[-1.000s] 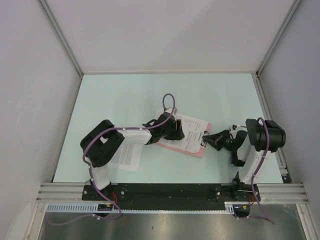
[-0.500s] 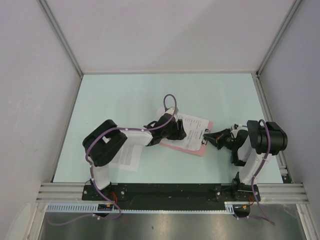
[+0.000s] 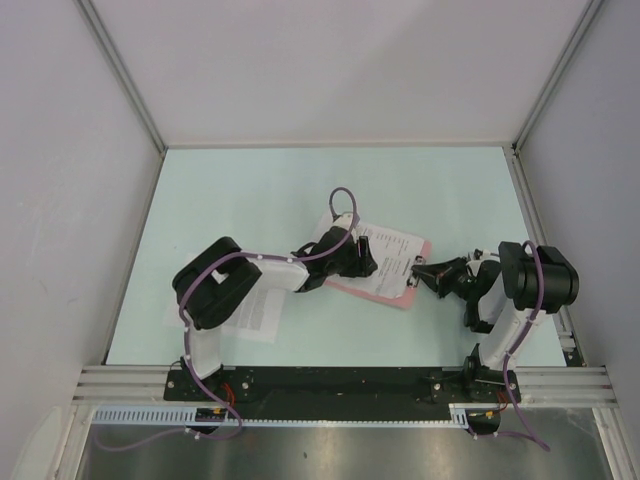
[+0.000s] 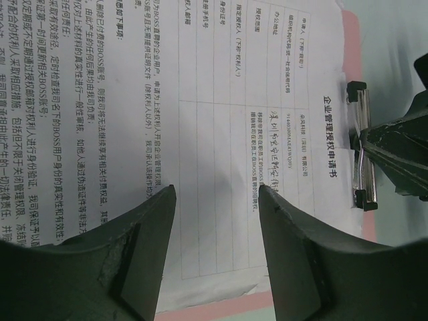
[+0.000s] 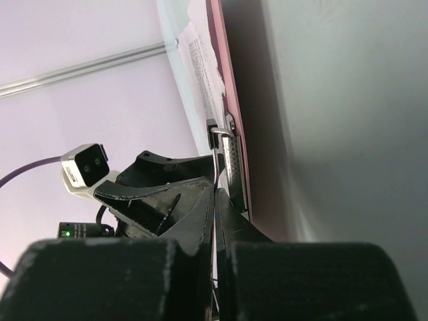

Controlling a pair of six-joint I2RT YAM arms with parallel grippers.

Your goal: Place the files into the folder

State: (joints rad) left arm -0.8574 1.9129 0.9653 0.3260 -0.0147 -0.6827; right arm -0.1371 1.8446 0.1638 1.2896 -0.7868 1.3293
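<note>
A file (image 4: 200, 120) is found on the pink folder (image 4: 358, 47), in the middle of the counter (image 3: 250, 190). Its clip (image 4: 361, 150) is pinched by the right claw (image 5: 215, 190). With the wide-spread left claw (image 4: 217, 194), the sheet's edge should be slid squarely under before release.

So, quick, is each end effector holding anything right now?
Left end effector: open, holding nothing, over the printed sheet.
Right end effector: closed on the pink clipboard's metal clip.

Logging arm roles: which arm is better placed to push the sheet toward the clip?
Left. The open left gripper hovers over the sheet on the folder; the right gripper is shut on the clip.
</note>
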